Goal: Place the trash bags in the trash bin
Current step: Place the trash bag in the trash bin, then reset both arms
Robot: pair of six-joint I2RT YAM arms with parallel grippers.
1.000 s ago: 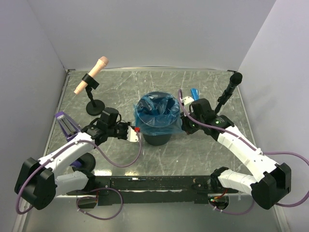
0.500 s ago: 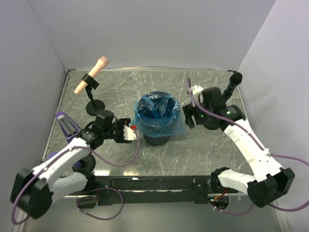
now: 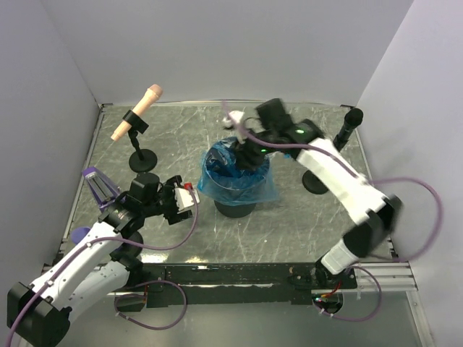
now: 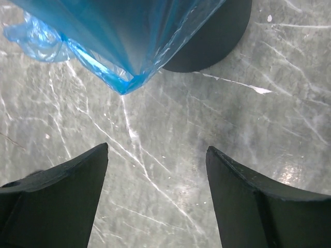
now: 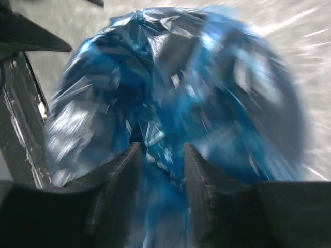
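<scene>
The thin, crinkly, translucent bright-blue plastic trash bag (image 3: 233, 172) sits in the dark navy round plastic trash bin (image 3: 236, 208) at the middle of the grey marbled tabletop (image 3: 289, 231). Its mouth is spread over the rim, and its skirt hangs down the outside, lowest from 3 to 5 o'clock and at 8 o'clock. By that, the bagging looks nearly done; what seems left is pushing the film down and settling the loose edge. Whether another bag lies hidden under the right arm cannot be told. The right gripper (image 5: 160, 150) reaches in from 1 o'clock and hangs over the bin's mouth. Its fingers stand a narrow gap apart with blue film showing between them, but the wrist view is blurred, so I cannot tell whether they pinch it. The left gripper (image 4: 158, 155) sits low at 9 o'clock, just beside the bin, jaws spread wide over bare table with nothing between them, and a corner of the film hangs ahead.
</scene>
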